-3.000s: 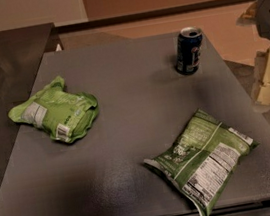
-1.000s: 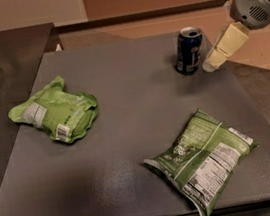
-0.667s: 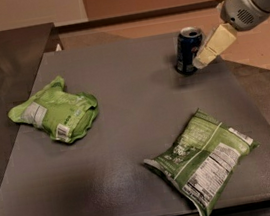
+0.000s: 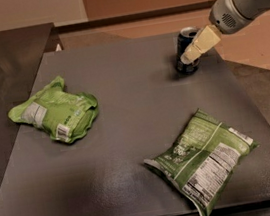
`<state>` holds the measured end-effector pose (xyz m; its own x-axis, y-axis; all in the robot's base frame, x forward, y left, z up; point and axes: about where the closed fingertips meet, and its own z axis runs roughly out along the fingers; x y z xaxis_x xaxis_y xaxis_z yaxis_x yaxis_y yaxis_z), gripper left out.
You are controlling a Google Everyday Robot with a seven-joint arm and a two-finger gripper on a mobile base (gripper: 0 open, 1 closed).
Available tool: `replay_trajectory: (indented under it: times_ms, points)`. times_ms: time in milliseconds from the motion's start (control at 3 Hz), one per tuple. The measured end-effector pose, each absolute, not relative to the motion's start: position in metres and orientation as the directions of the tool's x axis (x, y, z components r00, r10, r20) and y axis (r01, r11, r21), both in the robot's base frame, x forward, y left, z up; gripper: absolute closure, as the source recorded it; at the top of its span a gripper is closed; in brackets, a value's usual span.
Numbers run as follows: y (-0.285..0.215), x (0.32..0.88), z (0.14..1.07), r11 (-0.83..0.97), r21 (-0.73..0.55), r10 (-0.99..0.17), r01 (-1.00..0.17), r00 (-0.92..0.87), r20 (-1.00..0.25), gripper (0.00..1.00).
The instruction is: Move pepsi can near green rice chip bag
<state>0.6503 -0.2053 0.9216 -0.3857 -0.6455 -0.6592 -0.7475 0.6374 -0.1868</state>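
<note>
claw (image 4: 191, 53) has swung in from the right edge of the bench (image 4: 120, 77) since a few seconds back and now sits right against the can (image 4: 183, 41), overlapping its right side from where we look. nothing else has budged. the can stands upright at the far right of the bench, well apart from the small bag (image 4: 54, 112) over on the left. we honestly can't tell if the claw is spread or closed, since only part of it shows in front of the can.

we reckon the step in hand is getting a grip. we'd centre the claw on the can's middle, not up at the rim, so it doesn't tip. then squeeze firm, lift clear, carry it left past the big bag (image 4: 203, 158) and set it upright just beside the small bag without squashing it.

labels: nothing readable. small bag has a pale patch and a barcode tag, big bag a white nutrition panel, print too tiny.
</note>
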Motion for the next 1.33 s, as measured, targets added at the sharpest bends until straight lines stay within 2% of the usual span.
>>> replay_trajectory:
  times_ms: [333, 667, 1333]
  points:
    - [-0.206, 0.661, 0.914, 0.667, -0.158, -0.613, -0.728, -0.416, -0.671, 0.00]
    - [-0.201, 0.666, 0.908, 0.670, -0.123, -0.597, -0.732, -0.434, -0.675, 0.18]
    - [-0.186, 0.664, 0.906, 0.639, -0.083, -0.601, -0.765, -0.429, -0.674, 0.64]
